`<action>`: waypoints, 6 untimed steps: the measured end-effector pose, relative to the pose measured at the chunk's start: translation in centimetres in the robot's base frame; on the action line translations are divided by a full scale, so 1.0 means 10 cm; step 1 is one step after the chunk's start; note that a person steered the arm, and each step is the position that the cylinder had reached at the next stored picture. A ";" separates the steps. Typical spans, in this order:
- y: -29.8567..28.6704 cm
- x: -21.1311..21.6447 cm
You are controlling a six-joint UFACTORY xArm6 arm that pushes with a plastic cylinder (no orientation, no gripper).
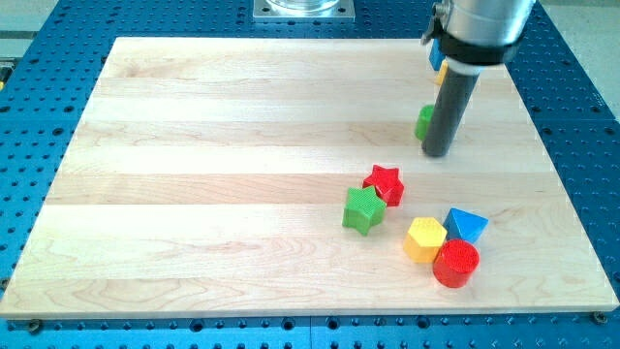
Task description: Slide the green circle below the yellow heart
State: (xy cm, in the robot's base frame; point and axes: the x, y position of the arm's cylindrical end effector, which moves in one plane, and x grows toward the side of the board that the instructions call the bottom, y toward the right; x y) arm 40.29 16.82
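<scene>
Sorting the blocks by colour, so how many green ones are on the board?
2. A green star sits near the board's middle, touching the red star. Another green block peeks out left of my tip, mostly hidden by the rod; more could be hidden behind it.

Colours on record:
- my tip (437, 153): dark grey rod, matt.
- green block (424, 121) showing beside the rod: bright green, shape hidden.
- red star (385, 183): scarlet.
- green star (363, 209): mid green, ribbed top.
- yellow block (424, 238): plain yellow, angular.
- blue triangle (467, 225): bright blue.
- red circle (455, 263): scarlet, ribbed top.
- board (213, 184): pale striped wood.
- table (581, 78): blue, dotted with holes.
</scene>
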 end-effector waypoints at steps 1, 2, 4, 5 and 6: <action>-0.06 -0.18; -0.52 -0.38; -0.03 -0.38; 0.24 -0.39; 0.41 -0.38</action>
